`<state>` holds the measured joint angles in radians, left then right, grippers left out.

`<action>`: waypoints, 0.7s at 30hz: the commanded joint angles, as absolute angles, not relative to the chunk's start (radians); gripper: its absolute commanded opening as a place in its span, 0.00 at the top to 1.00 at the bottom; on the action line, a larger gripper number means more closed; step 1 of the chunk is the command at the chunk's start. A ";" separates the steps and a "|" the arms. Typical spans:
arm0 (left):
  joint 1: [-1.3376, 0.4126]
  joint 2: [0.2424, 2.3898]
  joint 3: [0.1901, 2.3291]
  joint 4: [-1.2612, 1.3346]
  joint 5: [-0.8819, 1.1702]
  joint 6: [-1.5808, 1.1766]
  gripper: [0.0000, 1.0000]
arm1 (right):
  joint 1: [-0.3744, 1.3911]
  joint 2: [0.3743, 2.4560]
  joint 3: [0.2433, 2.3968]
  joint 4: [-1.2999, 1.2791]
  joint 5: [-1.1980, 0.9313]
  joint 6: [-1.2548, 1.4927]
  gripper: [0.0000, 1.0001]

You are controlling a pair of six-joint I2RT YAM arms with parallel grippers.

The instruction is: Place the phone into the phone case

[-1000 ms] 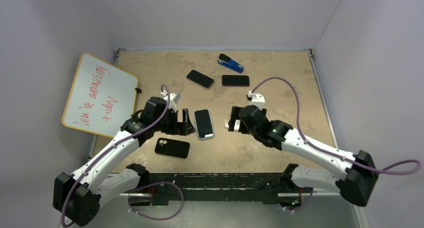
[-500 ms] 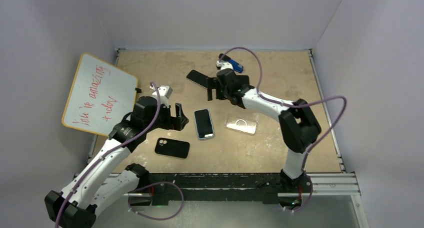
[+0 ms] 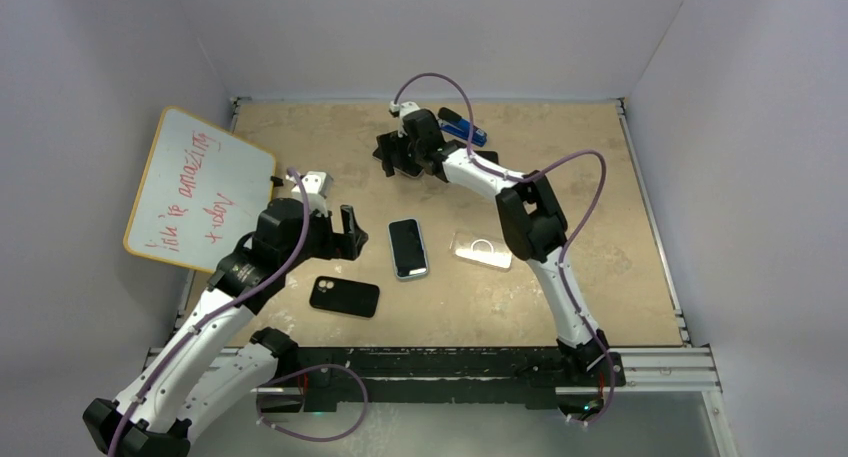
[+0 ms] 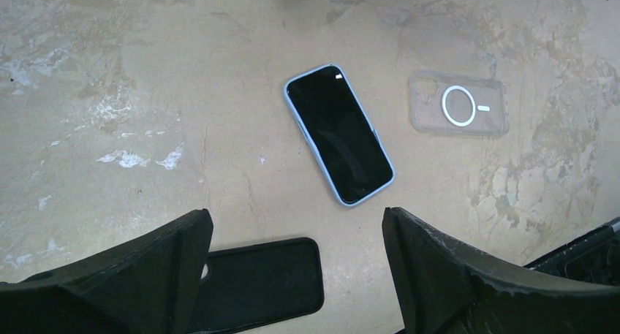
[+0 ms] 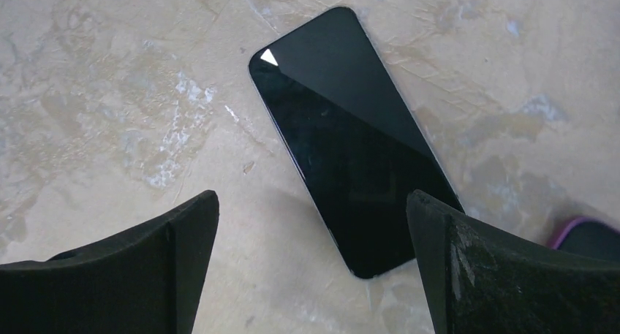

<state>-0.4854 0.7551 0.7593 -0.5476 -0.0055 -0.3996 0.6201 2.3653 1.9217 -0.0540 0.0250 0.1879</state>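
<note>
Top view, left gripper (image 3: pixel 352 232): I see its fingers spread wide, nothing between them.
Top view, right gripper (image 3: pixel 392 157): stretched to the far side of the table (image 3: pixel 600 227), fingers parted, carrying nothing.
Top view, clear case (image 3: pixel 482 248): lies flat, well apart from the right gripper on its near side. It is to the right of the left gripper, beyond the blue-cased phone (image 3: pixel 408 248).
Left wrist view, ahead of my fingers: blue-cased phone screen up, clear case further right.
Left wrist view, black cover (image 4: pixel 259 283): just below the gap, partly behind one finger. I cannot tell if it holds a phone.
Right wrist view, bare phone (image 5: pixel 351 140): screen up, slanted, directly under the gaping fingers. I see no contact.
</note>
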 commanded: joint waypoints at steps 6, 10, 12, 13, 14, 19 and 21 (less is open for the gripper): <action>-0.482 0.808 0.764 -0.551 -0.057 -0.448 0.10 | 0.584 2.437 2.070 -0.083 -0.042 0.030 0.01; -0.482 0.836 0.756 -0.590 -0.126 -0.545 0.07 | 0.567 2.444 2.082 -0.077 -0.104 0.008 0.01; -0.482 0.843 0.738 -0.581 -0.122 -0.583 0.07 | 0.565 2.452 2.090 -0.076 -0.109 -0.019 0.01; -0.481 0.846 0.727 -0.578 -0.123 -0.609 0.07 | 0.562 2.457 2.099 -0.082 -0.119 -0.028 0.01; -0.482 0.850 0.713 -0.573 -0.141 -0.650 0.07 | 0.558 2.465 2.108 -0.088 -0.131 -0.023 0.01; -0.482 0.899 0.660 -0.625 -0.282 -0.875 0.13 | 0.551 2.497 2.129 -0.123 -0.189 -0.019 0.01; -0.482 0.932 0.658 -0.644 -0.291 -0.897 0.13 | 0.552 2.505 2.129 -0.139 -0.182 -0.027 0.01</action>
